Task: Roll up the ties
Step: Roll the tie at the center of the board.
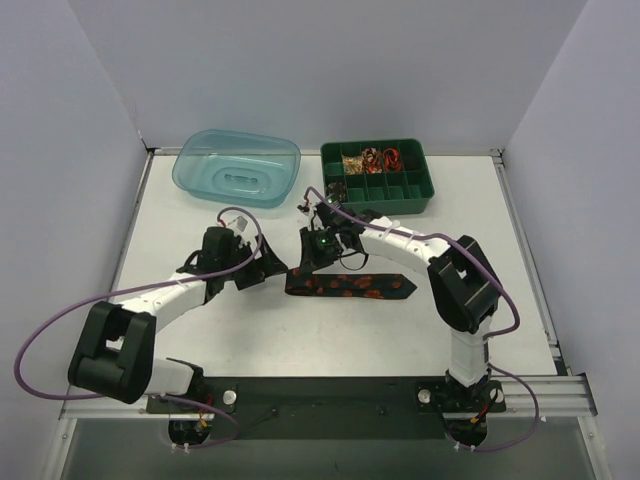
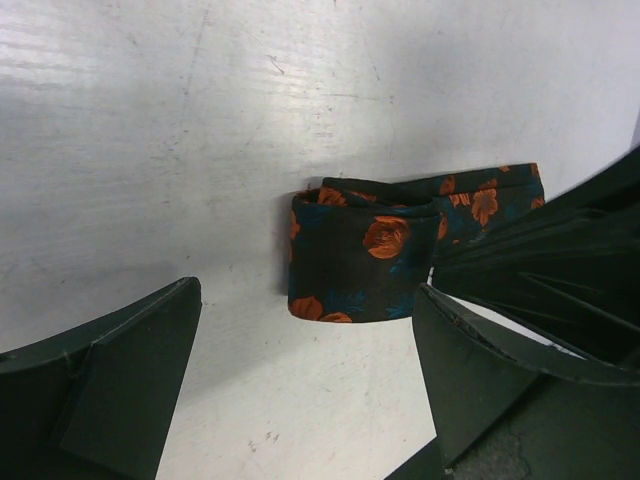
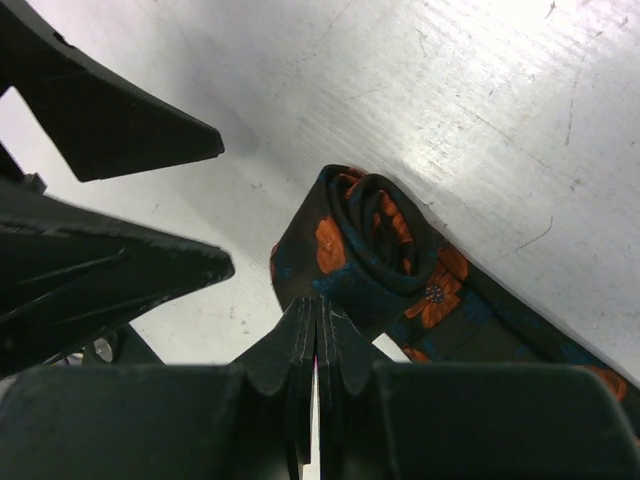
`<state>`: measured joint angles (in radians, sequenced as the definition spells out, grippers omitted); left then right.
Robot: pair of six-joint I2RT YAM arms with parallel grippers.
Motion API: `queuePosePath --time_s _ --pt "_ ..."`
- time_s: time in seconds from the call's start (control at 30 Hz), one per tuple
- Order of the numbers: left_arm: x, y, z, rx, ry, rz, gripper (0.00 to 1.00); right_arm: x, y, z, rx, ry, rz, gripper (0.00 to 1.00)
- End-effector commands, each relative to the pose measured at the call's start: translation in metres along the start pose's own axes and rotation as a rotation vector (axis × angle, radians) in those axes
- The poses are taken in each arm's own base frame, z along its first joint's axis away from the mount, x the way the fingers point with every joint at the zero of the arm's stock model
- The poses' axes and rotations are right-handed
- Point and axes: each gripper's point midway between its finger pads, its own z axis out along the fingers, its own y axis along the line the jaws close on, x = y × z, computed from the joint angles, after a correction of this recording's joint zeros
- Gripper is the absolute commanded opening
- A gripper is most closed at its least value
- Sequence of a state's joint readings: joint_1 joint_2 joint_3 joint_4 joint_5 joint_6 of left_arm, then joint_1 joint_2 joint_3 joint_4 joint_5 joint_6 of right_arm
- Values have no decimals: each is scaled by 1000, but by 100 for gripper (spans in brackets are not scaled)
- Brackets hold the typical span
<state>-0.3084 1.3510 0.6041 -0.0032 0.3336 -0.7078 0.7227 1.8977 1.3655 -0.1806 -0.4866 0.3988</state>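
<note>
A: Arm pose?
B: Both my arms reach in over the middle of the table, wrists tipped down.
A: Hands?
B: My left gripper is spread wide, a finger on either side of the tie's rolled end, clear of it. My right gripper is pressed together, tips against the roll. Can't tell if cloth is caught.
A: Tie?
B: Mid-table. Roll at its left end, the remainder flat, running right to its point.
</note>
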Motion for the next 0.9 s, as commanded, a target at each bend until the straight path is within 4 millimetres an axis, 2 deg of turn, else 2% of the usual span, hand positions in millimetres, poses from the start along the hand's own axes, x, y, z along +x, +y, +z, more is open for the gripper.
queuePosePath --time_s 0.0,0.3,0.53,0.87 --pt "-11 -25 4 146 -33 23 96 -3 -6 4 26 18 -2 0" --pt "0 -26 19 204 6 23 96 3 -27 7 77 32 30 0" --pt "13 -27 42 219 51 19 95 11 -48 5 98 46 70 0" --pt "20 -45 62 272 70 19 81 19 -56 5 101 60 85 0"
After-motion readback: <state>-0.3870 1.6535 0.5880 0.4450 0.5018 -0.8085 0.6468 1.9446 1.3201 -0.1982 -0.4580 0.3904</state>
